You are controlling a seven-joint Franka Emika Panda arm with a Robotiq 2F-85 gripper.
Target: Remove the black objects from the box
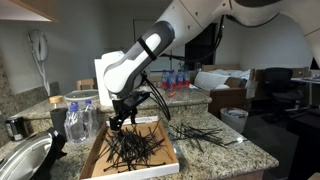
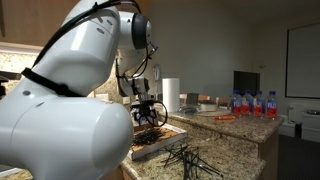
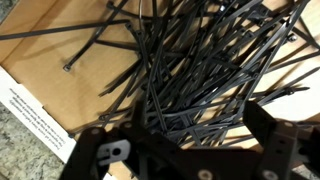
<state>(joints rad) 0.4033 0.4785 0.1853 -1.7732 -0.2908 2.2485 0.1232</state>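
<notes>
A flat cardboard box (image 1: 100,160) lies on the granite counter and holds a heap of black zip ties (image 1: 130,148). It shows in both exterior views, also (image 2: 165,140). My gripper (image 1: 122,122) hangs just over the heap, pointing down, also seen in an exterior view (image 2: 150,118). In the wrist view the black zip ties (image 3: 200,70) fill the box floor (image 3: 60,50), and my gripper (image 3: 185,135) is open with its fingers wide apart on either side of the ties. A second bunch of black zip ties (image 1: 200,133) lies on the counter beside the box, also visible in an exterior view (image 2: 190,160).
Clear water bottles (image 1: 80,115) stand close to the box, with a metal bowl (image 1: 25,160) and a dark mug (image 1: 15,127) beside them. A paper towel roll (image 2: 170,95) and blue-capped bottles (image 2: 255,103) stand further off. The counter edge (image 1: 250,158) is near the loose ties.
</notes>
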